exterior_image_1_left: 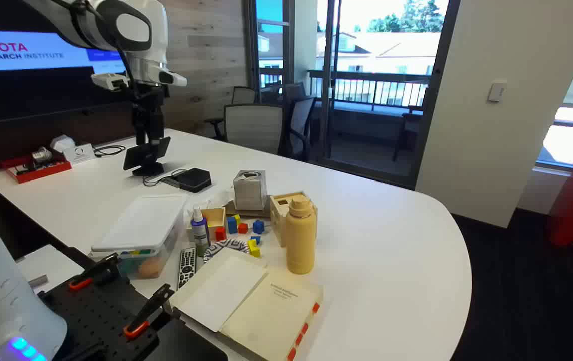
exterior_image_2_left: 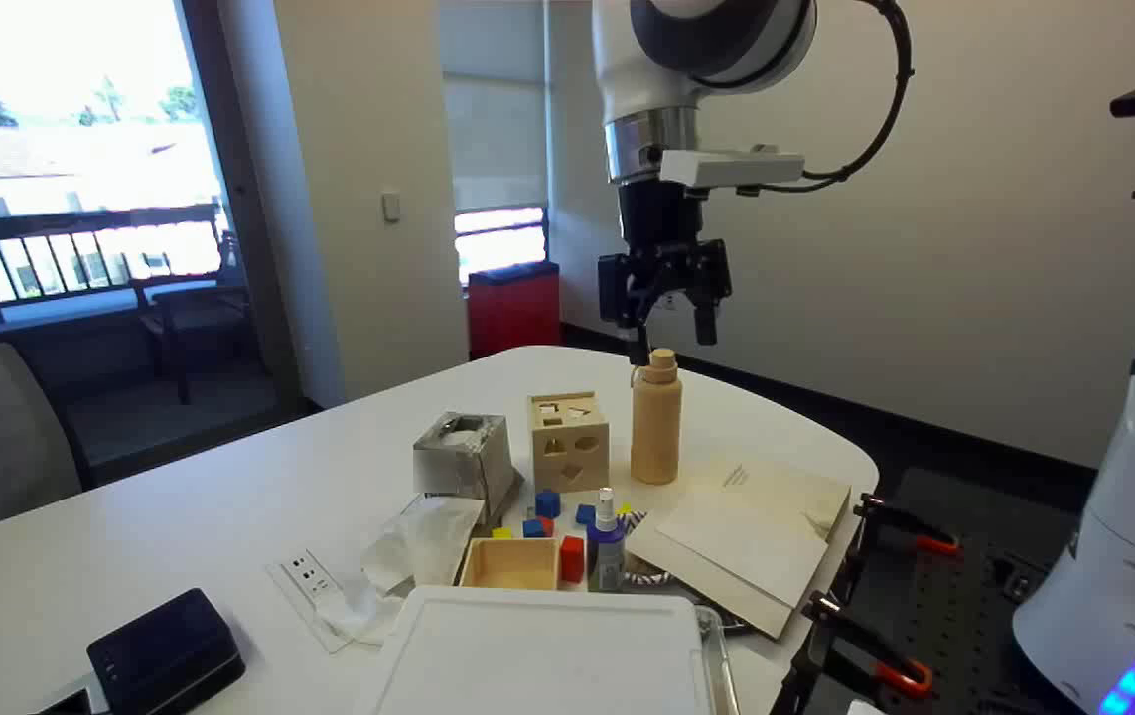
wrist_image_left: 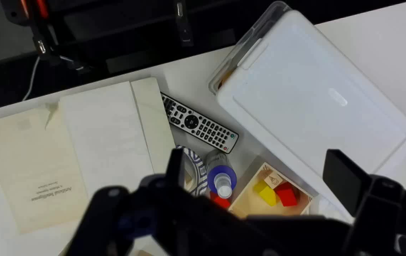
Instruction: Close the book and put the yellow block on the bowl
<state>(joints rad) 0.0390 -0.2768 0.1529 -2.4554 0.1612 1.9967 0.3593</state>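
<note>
The tool (exterior_image_2_left: 672, 341) points down, fingers spread wide and empty. The open book (wrist_image_left: 39, 167) reads "Artificial Intelligence", the screen (exterior_image_1_left: 40, 51) "TOYOTA RESEARCH INSTITUTE".

The book (wrist_image_left: 107, 135) lies open near the bowl (wrist_image_left: 200, 172), the hand (wrist_image_left: 260, 171) spread wide.

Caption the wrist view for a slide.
Open book, patterned bowl, remote, spray bottle and lidded bin beyond parted jaws.
</note>
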